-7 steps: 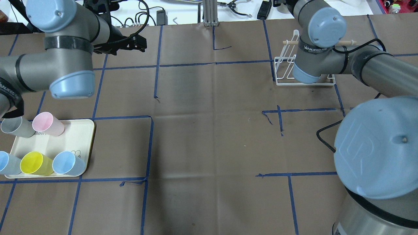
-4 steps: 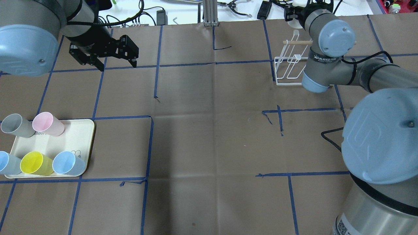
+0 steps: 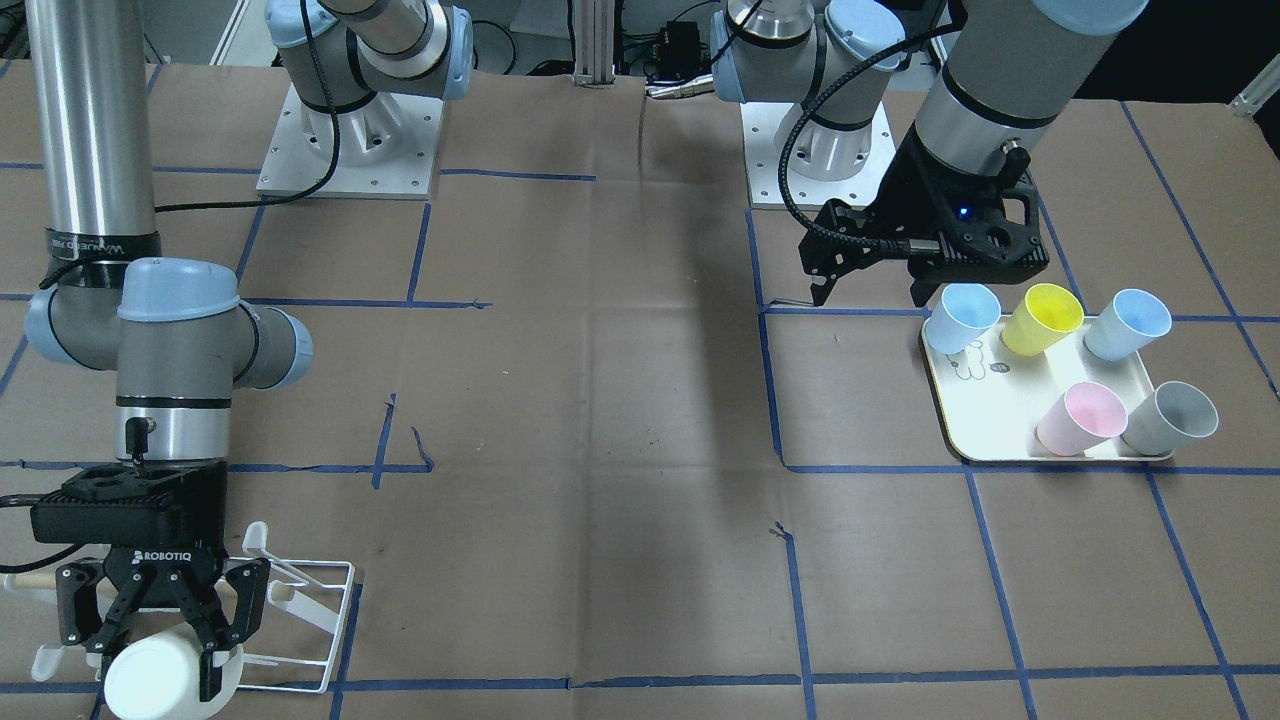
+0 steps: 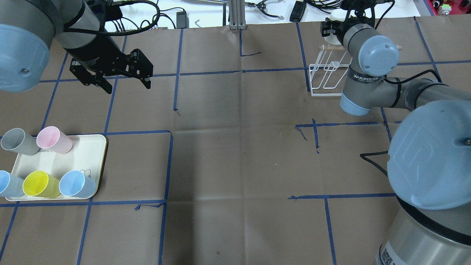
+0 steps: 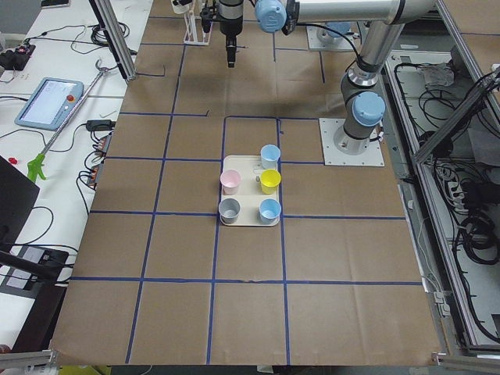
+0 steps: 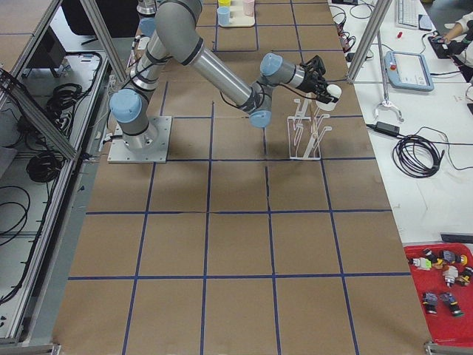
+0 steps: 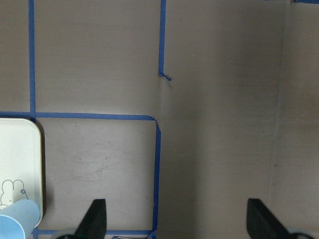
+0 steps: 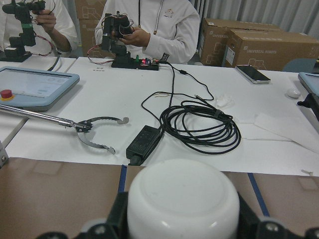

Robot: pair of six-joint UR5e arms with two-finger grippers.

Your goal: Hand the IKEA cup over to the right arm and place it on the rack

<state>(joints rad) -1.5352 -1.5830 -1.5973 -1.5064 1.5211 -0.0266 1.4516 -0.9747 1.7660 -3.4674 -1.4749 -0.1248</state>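
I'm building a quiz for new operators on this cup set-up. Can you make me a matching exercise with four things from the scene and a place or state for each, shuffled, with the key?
Things:
1. white cup
2. left claw
3. pink cup
4. rack

Places or states:
a. on the cream tray, next to the grey cup
b. open and empty, above the table
c. white wire, standing on the table near its edge
d. gripped in the right claw

Pairs: 1-d, 2-b, 3-a, 4-c
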